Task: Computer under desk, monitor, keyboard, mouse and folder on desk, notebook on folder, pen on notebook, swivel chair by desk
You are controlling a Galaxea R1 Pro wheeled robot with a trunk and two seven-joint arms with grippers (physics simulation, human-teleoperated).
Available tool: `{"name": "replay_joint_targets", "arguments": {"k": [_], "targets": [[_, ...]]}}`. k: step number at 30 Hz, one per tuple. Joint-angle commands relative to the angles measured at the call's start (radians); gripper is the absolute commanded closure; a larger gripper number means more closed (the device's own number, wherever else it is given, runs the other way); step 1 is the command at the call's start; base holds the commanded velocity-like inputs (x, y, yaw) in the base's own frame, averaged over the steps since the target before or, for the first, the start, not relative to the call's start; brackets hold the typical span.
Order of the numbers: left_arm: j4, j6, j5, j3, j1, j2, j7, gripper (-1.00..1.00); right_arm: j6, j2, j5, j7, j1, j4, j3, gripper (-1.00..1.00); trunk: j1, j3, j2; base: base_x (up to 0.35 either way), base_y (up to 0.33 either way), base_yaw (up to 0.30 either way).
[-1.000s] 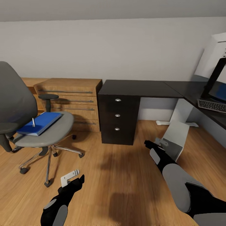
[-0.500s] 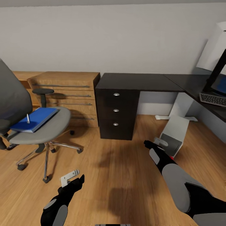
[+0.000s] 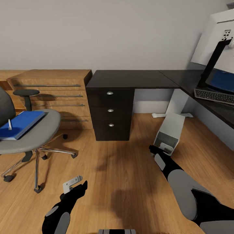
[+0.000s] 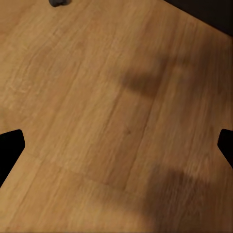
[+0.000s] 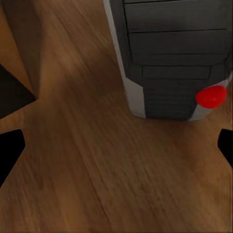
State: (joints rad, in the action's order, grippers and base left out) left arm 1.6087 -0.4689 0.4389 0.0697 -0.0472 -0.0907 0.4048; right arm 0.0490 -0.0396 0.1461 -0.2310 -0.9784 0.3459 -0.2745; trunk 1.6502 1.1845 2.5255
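One red button [image 5: 210,96] marks computer [image 5: 170,53]; head view possibly hides it.

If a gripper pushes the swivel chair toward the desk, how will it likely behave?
The swivel chair probably rolls easily: casters on smooth wood floor. It may spin rather than travel straight. The blue folder and pen on its seat could slide off.

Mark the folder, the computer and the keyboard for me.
folder [image 3: 22,123]: head view, middle of its blue cover.
computer [image 3: 171,128]: head view, its silver-grey side panel.
keyboard [image 3: 213,96]: head view, middle of the key field.
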Motion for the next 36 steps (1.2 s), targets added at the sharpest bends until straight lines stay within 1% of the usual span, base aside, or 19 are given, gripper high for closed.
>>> {"name": "replay_joint_targets", "arguments": {"k": [1,15,23,26,36], "targets": [[0.002,-0.002,0.011,0.001,0.0,0.0,0.009,-1.0,0.005,0.0,0.008,-0.004,0.0,0.002,0.001,-1.0,0.0,0.004,0.001,0.0,0.0,-0.202],[0.002,-0.001,0.011,-0.001,0.0,0.0,0.009,-1.0,0.005,0.0,0.009,-0.004,0.0,0.001,0.001,-1.0,0.007,0.04,0.004,0.0,0.0,-0.203],[0.003,-0.001,0.011,-0.002,0.0,0.0,0.008,-1.0,0.005,0.0,0.008,-0.004,0.0,0.001,0.001,-1.0,0.007,0.03,0.004,0.0,0.0,-0.202],[0.003,-0.001,0.01,0.0,0.0,0.002,0.006,-1.0,0.005,-0.001,0.007,-0.004,0.0,0.001,0.001,-1.0,0.007,0.029,0.004,0.002,0.0,-0.062],[0.003,0.0,0.008,0.001,0.0,0.005,0.003,-1.0,0.005,-0.002,0.007,-0.004,0.0,0.001,0.001,-1.0,0.007,0.028,0.004,0.251,-0.07,-0.006]]}}
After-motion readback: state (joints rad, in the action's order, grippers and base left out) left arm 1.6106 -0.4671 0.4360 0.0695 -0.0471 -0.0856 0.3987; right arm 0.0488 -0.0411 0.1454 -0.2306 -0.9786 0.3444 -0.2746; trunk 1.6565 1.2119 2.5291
